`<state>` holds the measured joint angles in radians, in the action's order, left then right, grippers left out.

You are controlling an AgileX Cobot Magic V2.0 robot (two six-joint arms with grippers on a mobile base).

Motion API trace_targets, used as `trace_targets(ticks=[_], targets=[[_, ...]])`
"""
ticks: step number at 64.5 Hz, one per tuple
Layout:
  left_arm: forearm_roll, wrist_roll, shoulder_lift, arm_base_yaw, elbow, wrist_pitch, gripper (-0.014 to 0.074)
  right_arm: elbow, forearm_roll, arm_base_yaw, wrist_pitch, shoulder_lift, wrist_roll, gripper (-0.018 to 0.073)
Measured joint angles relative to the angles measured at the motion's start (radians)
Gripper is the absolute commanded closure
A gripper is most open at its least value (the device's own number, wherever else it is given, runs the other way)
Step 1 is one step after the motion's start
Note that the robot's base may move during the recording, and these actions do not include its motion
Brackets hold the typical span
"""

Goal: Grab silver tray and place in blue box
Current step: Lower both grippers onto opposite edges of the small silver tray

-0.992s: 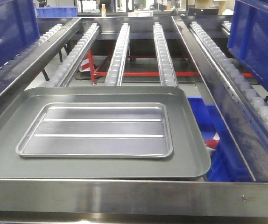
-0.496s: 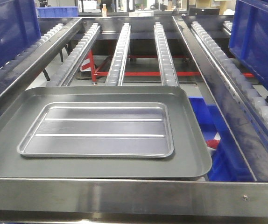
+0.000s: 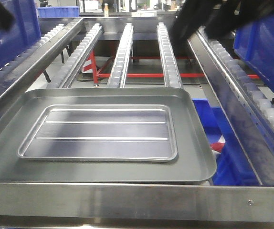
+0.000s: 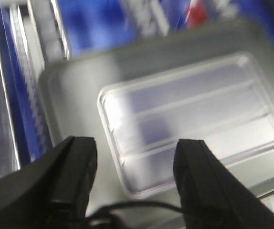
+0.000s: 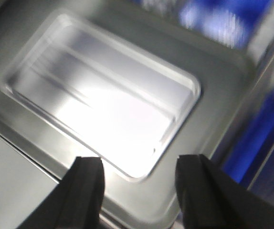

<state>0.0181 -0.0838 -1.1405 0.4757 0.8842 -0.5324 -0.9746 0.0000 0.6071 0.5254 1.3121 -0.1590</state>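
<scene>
Inside the larger dull grey tray (image 3: 196, 157), the silver tray (image 3: 99, 133) lies flat, its two ribs running lengthwise. I see my left claw (image 4: 134, 157) and right claw (image 5: 139, 174) hover above it, both spread apart, gripping nothing.

Dull grey tray (image 3: 193, 143) on roller rails (image 3: 121, 52); red frame (image 3: 142, 75) beneath
</scene>
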Motion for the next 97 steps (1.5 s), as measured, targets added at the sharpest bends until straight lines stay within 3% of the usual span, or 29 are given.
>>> trace_targets(ticks=[15, 29, 67, 75, 88, 91, 97], targets=[[0.000, -0.124, -0.213, -0.048, 0.074, -0.050, 0.0304, -0.233, -0.066, -0.019, 0.198, 0.284, -0.208, 0.0108], [0.006, -0.157, -0.396, -0.050, 0.151, -0.101, 0.0304, -0.330, -0.185, -0.021, 0.253, 0.442, -0.387, 0.0108], [0.010, -0.229, -0.640, -0.050, 0.258, -0.140, 0.0311, -0.343, -0.187, -0.021, 0.178, 0.587, -0.467, 0.0118], [0.010, -0.229, -0.650, -0.050, 0.264, -0.140, 0.0386, -0.351, -0.184, -0.021, 0.174, 0.595, -0.467, 0.0218], [-0.011, -0.232, -0.656, -0.050, 0.269, -0.133, 0.0673, -0.358, -0.179, -0.021, 0.180, 0.605, -0.471, 0.0519], [-0.001, -0.235, -0.656, -0.050, 0.269, -0.133, 0.0712, -0.359, -0.179, -0.023, 0.184, 0.605, -0.477, 0.0503], [0.001, -0.239, -0.656, -0.050, 0.270, -0.136, 0.0694, -0.361, -0.178, -0.023, 0.185, 0.605, -0.482, 0.0504]])
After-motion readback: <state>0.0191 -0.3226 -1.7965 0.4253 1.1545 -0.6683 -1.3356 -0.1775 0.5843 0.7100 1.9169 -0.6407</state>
